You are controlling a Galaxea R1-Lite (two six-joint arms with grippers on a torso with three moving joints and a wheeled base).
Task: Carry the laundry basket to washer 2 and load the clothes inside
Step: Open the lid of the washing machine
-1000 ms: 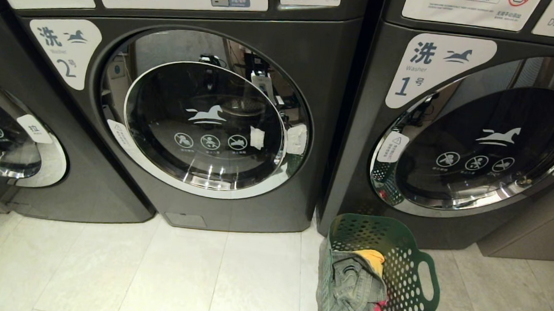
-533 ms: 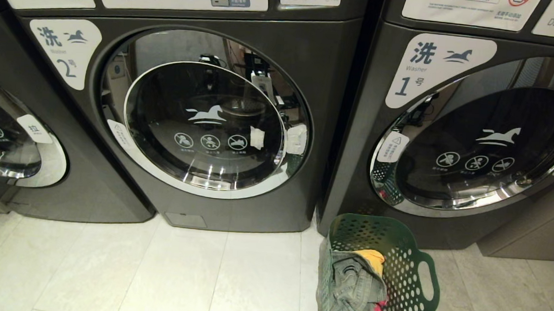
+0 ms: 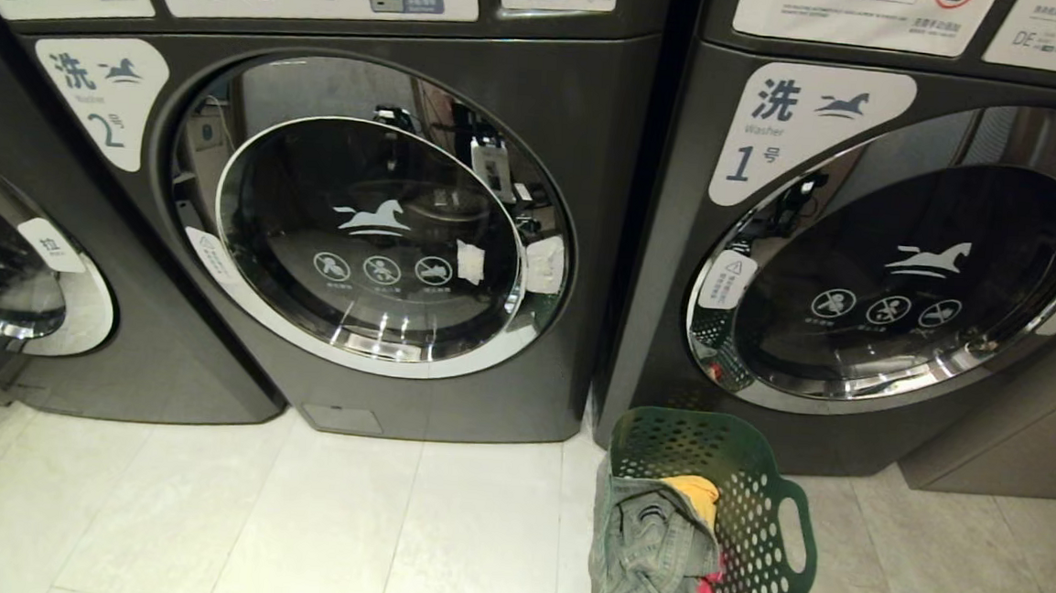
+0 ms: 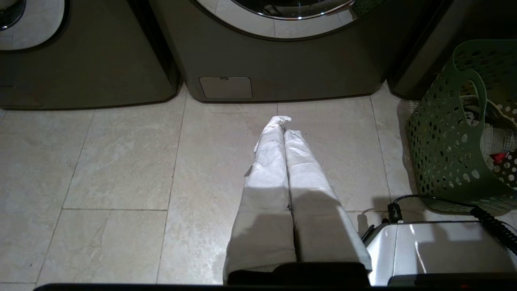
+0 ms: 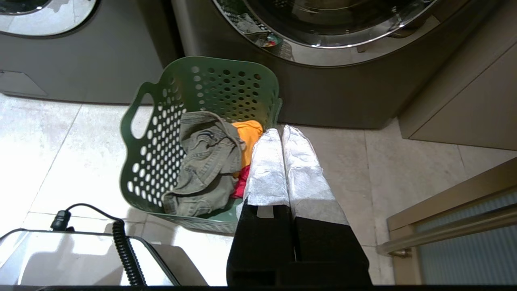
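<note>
**Ana:** Dark green plastic catches the eye first: the laundry basket (image 3: 734, 529) is standing on the pale tiled floor (image 3: 294, 521), right up against the foot of the washer marked 1 (image 3: 860, 262).

**Ben:** And the load is inside it?

**Ana:** Yes. The clothes (image 3: 659, 552) sit in a heap, grey-green denim trousers (image 5: 202, 161) on top, a yellow piece (image 3: 695, 492) behind them toward the washers, a bit of red-pink (image 5: 242, 180) peeking out underneath.

**Ben:** Where's washer 2 (image 3: 368, 213)?

**Ana:** One machine over to the left of the basket, its chrome-rimmed round door closed, white horse logo on the glass, its label at the upper left of the door. A third identical washer (image 3: 8, 256) shows at the far left edge.

**Ben:** What about the arms?

**Ana:** Neither shows from the head camera. From its wrist camera, the left gripper (image 4: 284, 123) hangs low over bare tile in front of washer 2, jaws pressed together on nothing, basket off to one side. The right gripper (image 5: 280, 131) has its jaws closed and empty too, their tips in line with the basket's rim, next to the yellow piece.

**Ben:** Anything else down there?

**Ana:** A coiled black cable (image 5: 121, 246) lies over the robot's glossy white base (image 4: 424, 246), just beside the basket.
</note>
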